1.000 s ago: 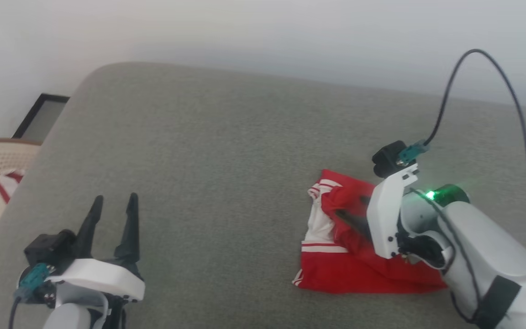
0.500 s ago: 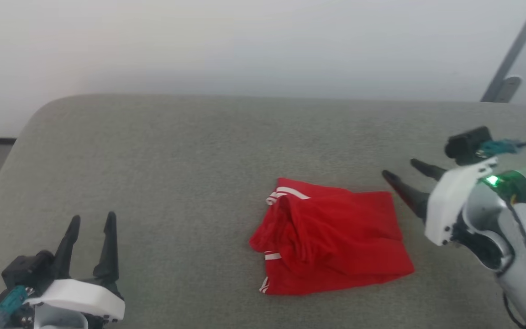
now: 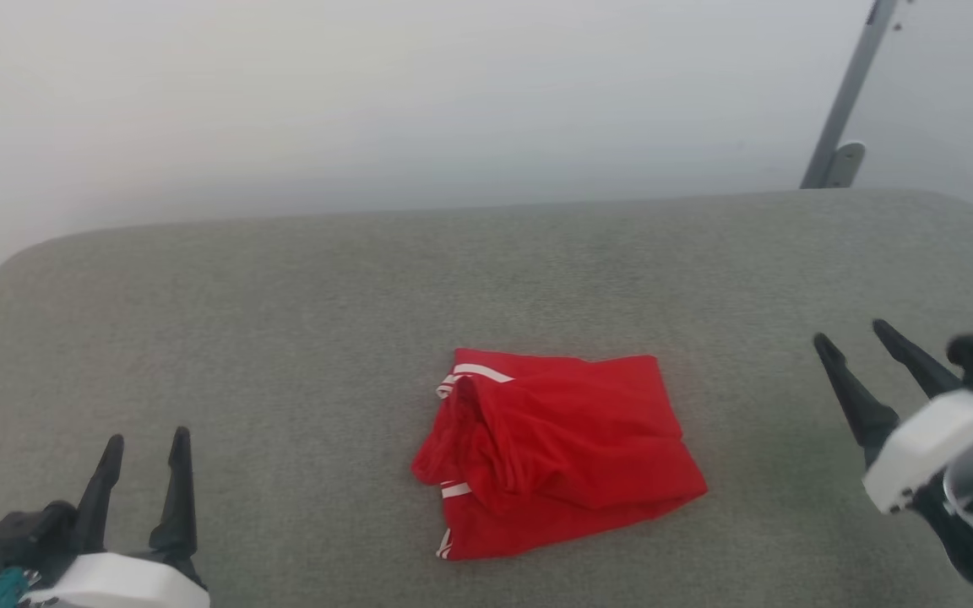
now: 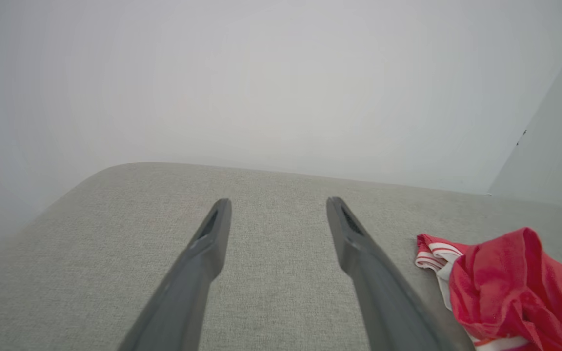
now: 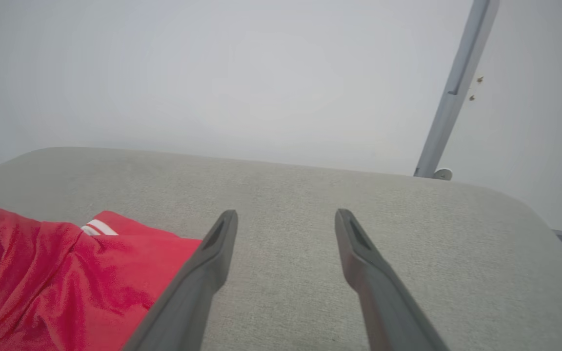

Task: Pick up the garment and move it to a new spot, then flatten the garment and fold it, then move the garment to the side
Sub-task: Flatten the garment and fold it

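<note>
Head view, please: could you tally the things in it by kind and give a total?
Red jersey: 1
Grippers: 2, left gripper and right gripper, jaws open
Grey fabric table top: 1
Grey metal post: 1
Total: 5

Folds hide much of the red garment [image 3: 554, 447]; both wrist views crop it at a corner, while the head view's edges cut off the left gripper [image 3: 148, 436] at its mount and the right gripper [image 3: 850, 332] at its arm
</note>
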